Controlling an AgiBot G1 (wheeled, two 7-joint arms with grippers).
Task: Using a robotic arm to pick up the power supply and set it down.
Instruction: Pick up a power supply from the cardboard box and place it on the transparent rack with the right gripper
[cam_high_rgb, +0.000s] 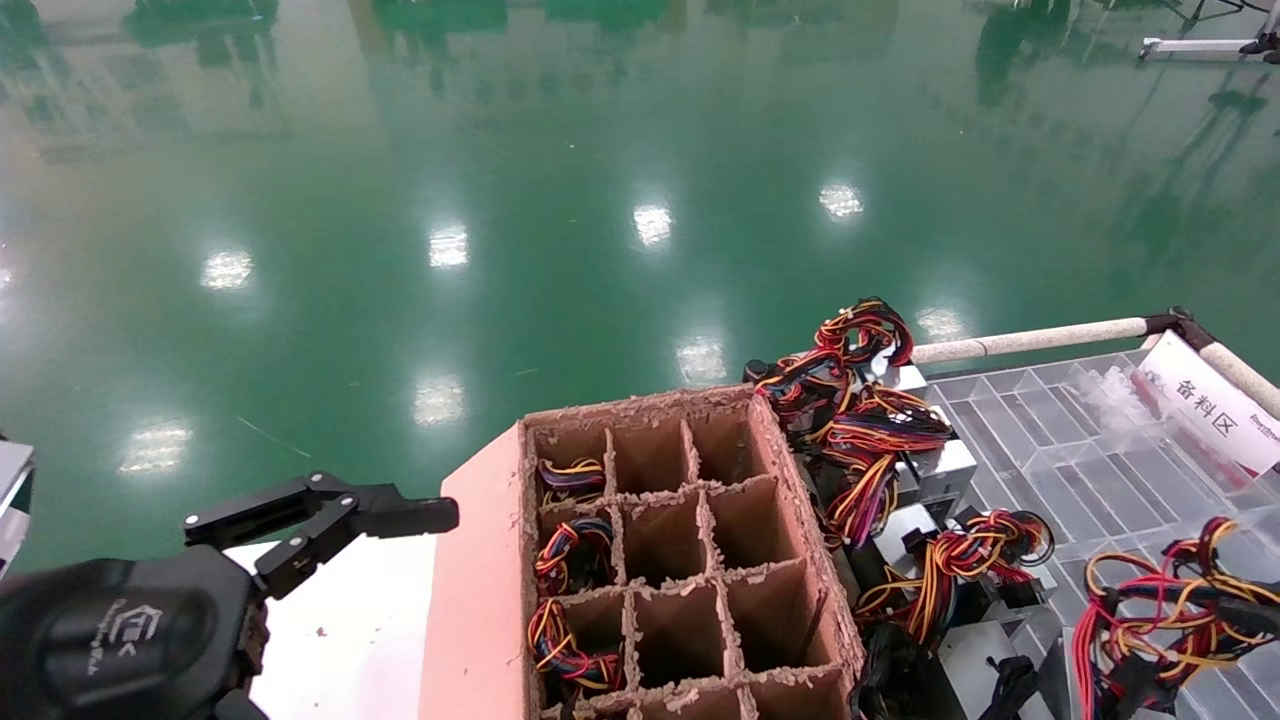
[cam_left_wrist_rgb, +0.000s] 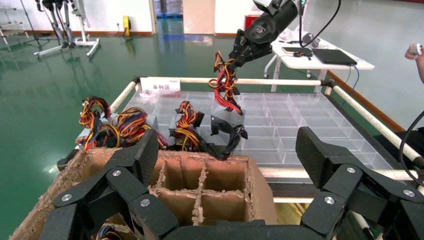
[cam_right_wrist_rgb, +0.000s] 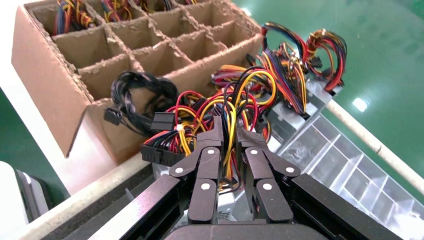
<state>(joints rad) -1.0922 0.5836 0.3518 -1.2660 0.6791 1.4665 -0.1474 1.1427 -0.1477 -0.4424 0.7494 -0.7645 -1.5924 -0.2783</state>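
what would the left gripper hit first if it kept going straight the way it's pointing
Probably the divided cardboard box: in the left wrist view the open left gripper points across the box's top toward the wired power supplies beyond. Depth is unclear, so it might pass just above the dividers.

Power supplies (cam_high_rgb: 905, 470) right of divided box (cam_high_rgb: 680, 560), on tray (cam_high_rgb: 1060, 430)

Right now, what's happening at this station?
The right hand is shut on a power supply's wires, and in the left wrist view that bundle hangs from it above the clear tray. The left hand is open and idle beside the cardboard box. More supplies lie by the box.
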